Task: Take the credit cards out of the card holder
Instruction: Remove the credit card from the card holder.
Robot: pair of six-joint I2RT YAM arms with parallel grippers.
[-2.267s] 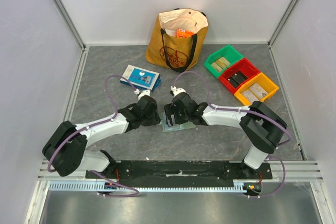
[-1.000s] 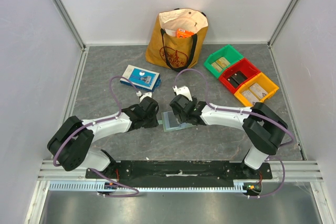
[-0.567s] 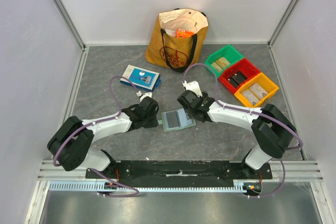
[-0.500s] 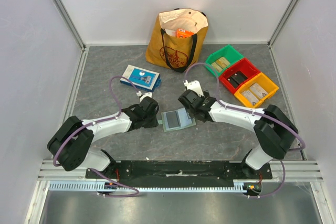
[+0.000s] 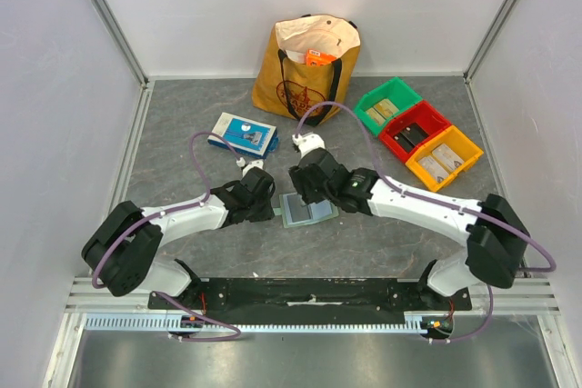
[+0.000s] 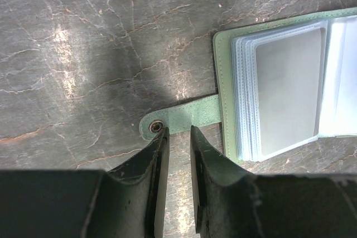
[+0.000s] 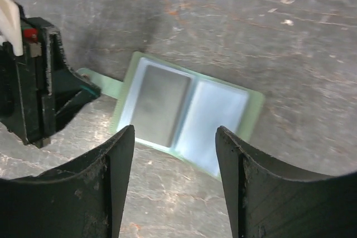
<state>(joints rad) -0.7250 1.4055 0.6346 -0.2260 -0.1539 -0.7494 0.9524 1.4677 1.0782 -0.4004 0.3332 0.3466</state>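
Right above the card holder (image 7: 255,107) hangs the right tool (image 7: 174,132) now. A moment ago it sat low over the holder, and its arm has lifted it up. The left arm has moved only a little, and the holder has stayed in its spot.

On the left, the left tool (image 6: 175,132) is down low on the table (image 6: 83,54). Its two fingers are close together, with only a thin gap between them. Their tips sit at the holder's green tab (image 6: 189,116), right by the little metal snap (image 6: 157,127). It looks like it is keeping the holder from sliding, but I cannot tell if it pinches the tab or only presses on it.

In the middle, the card holder lies flat on the table, open like a little book. A dark credit card (image 7: 164,104) shows through the left clear pocket. The right pocket looks pale, and I cannot tell if a card is in there.

On the right, the right tool is partly open and holds nothing. It is up in the air over the open pages and does not touch them.

I think the opening part is done and the pulling-out part is just starting — no card is out yet. Next, the right tool should come down onto the dark card, catch its edge and slide it out of the pocket. The card is thin and snug, so the tool needs to go slow and soft. The left tool should keep the holder still while that happens.
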